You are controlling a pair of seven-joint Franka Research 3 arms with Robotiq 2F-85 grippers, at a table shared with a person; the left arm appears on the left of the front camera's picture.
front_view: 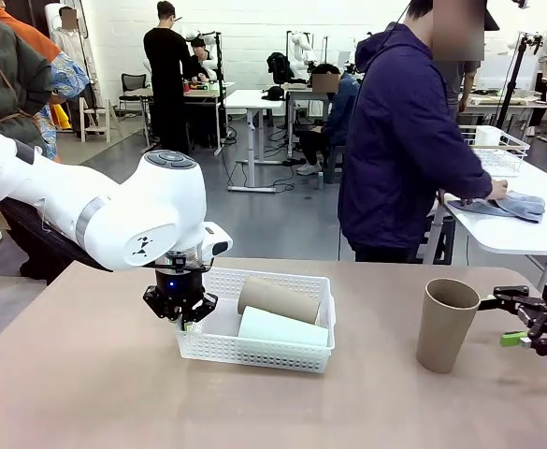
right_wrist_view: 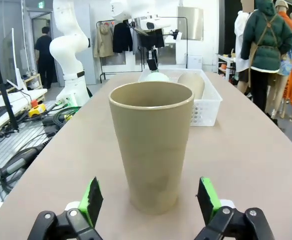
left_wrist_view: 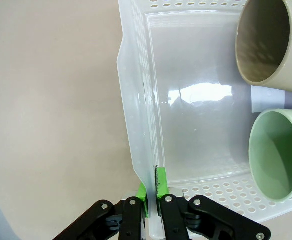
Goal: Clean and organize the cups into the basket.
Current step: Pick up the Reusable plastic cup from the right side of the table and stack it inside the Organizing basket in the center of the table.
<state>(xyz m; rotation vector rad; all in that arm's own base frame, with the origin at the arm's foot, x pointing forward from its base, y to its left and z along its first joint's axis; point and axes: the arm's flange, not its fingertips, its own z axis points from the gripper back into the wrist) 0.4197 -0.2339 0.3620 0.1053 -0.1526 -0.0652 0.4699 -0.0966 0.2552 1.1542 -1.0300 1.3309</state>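
Front view: left gripper (front_view: pixel 187 323) tight on lattice basket (front_view: pixel 254 354) rim; right gripper (front_view: pixel 505 320) wide beside matte tapered cup (front_view: pixel 444 327)

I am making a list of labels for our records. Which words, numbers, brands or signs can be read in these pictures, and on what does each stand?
No text can be read.
Plain, no print: standing tan cup, lying tan cup, mint cup, basket.
Small dark emblem on the left arm: no letters legible.
Green sign high at the far wall: too small to read.
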